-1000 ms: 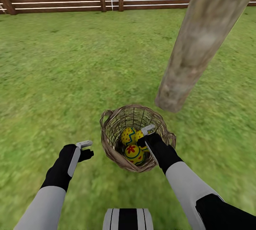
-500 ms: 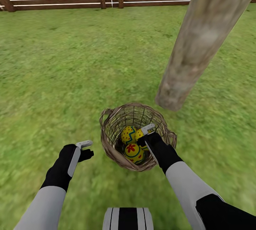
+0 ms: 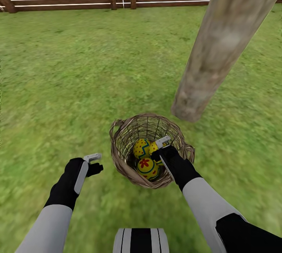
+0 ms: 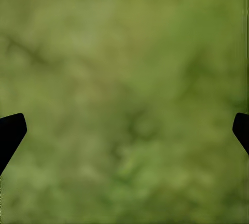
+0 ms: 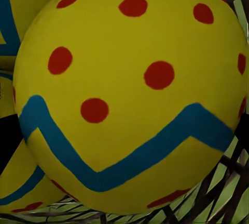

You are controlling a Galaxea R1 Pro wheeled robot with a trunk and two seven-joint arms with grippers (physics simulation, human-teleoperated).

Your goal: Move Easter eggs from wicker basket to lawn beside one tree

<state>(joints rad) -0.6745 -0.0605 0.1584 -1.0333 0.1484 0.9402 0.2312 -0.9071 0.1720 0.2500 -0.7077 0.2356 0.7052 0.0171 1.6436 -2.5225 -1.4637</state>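
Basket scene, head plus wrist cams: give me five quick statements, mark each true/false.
1. All three Easter eggs sit in the wicker basket. True.
2. The right gripper is inside the basket, at a dotted egg. True.
3. The left gripper is also in the basket. False: it hangs open above the lawn, beside the basket.
4. One egg already lies by the tree. False: none lies on the grass there.
5. The basket has tipped on its side. False: it stands upright, near the trunk's base.
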